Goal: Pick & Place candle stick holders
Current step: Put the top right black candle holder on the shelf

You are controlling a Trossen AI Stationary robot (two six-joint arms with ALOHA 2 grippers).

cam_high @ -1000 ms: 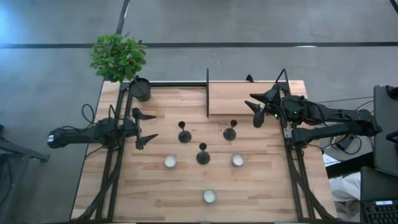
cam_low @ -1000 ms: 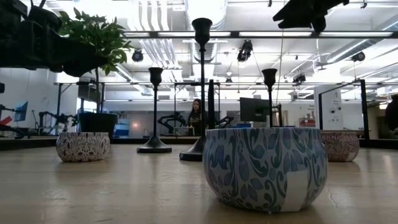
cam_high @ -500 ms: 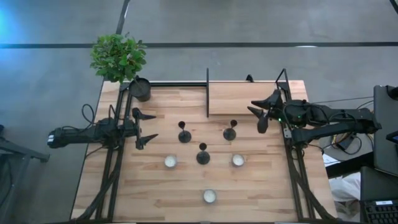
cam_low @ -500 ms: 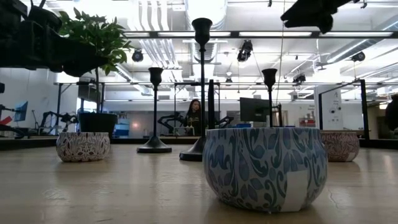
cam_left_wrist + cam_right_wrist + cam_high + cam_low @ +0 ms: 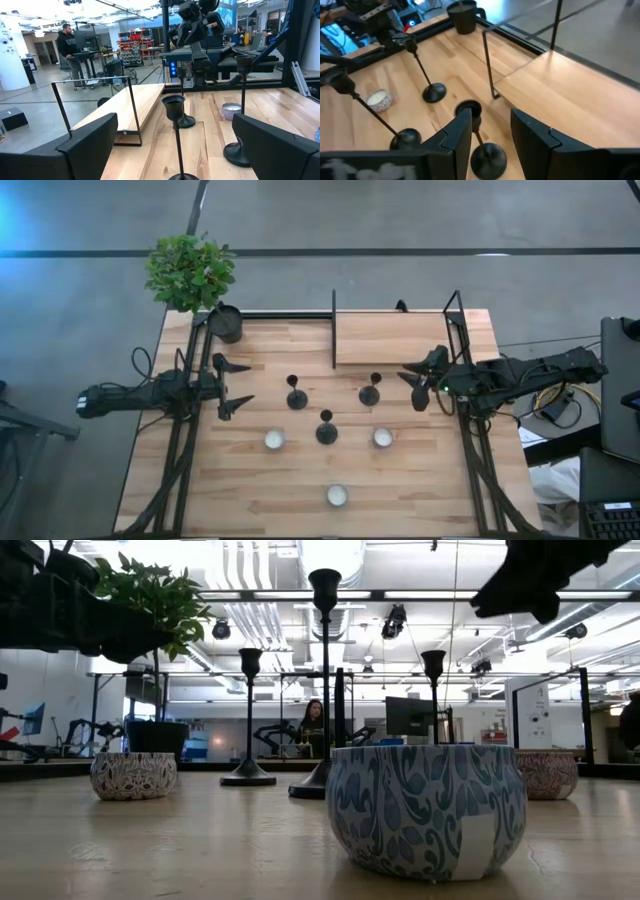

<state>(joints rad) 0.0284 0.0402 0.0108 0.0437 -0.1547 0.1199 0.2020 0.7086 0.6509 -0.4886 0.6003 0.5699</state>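
Right tool [image 5: 420,382] open beside rightmost candle stick holder [image 5: 370,392]; no readable writing.

Your table stands in an open workshop with a grey floor.
Look up in the low view and you see white ceiling ducts [image 5: 250,565] and strip lights [image 5: 300,595]. Past the butcher-block table [image 5: 290,480], a person [image 5: 314,727] sits by a monitor [image 5: 410,718]; another person [image 5: 66,42] stands at a desk [image 5: 87,52] beside a white pillar [image 5: 12,55]. A leafy plant [image 5: 190,272] marks one corner.
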